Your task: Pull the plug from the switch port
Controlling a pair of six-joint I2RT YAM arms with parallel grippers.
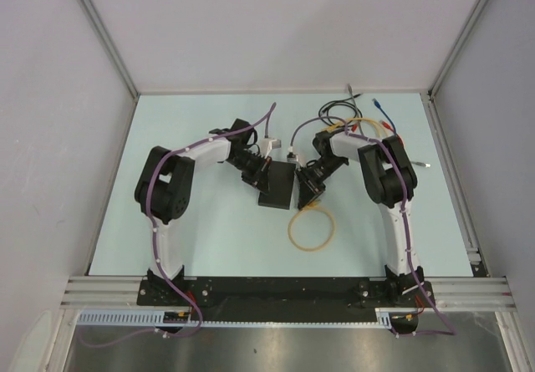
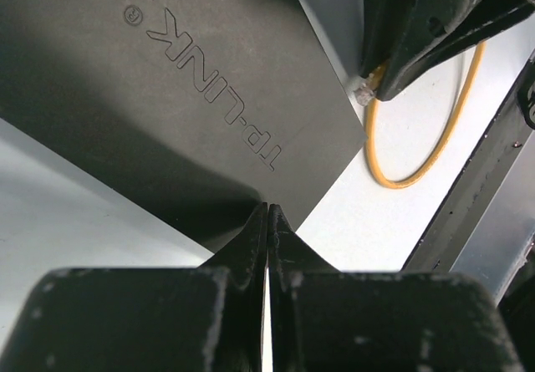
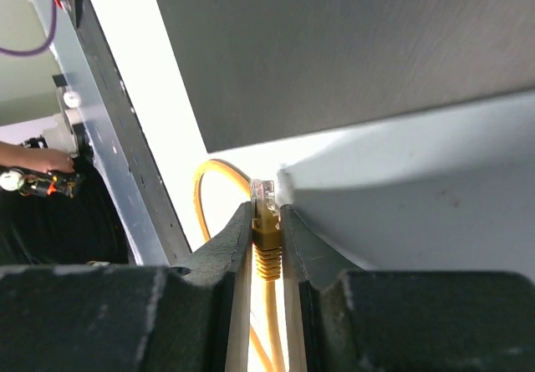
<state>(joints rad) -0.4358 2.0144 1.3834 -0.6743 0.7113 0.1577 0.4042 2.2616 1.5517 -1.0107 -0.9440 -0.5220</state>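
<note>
Switch (image 1: 277, 190) lies flat about mid-desk (image 1: 209, 247), roughly halfway between the left and right edges, logo side up. Left gripper (image 2: 267, 213) has its jaws pressed together with nothing between them. It is planted on the switch's top close to one edge, which reads as a hold-down brace.

Right gripper (image 3: 266, 211) comes in from the right-edge side, jaws narrow and clamped on the plug (image 3: 262, 193). The yellow boot is squeezed between the jaws and the clear head pokes out past them. Yellow cable (image 1: 311, 228) loops on the desk just on the near-edge side of the switch. A loose bundle of other cables (image 1: 358, 123) sits toward the far right corner, well apart.

Step in hand is the extraction. The grasp is made, and the clear head shows whole in the right wrist view, just beside a corner of the switch. No view shows the sockets, so it cannot be told whether the plug is fully free. It looks out or very nearly out.

Next move calls for both grippers to open, the right one letting go of the plug.
</note>
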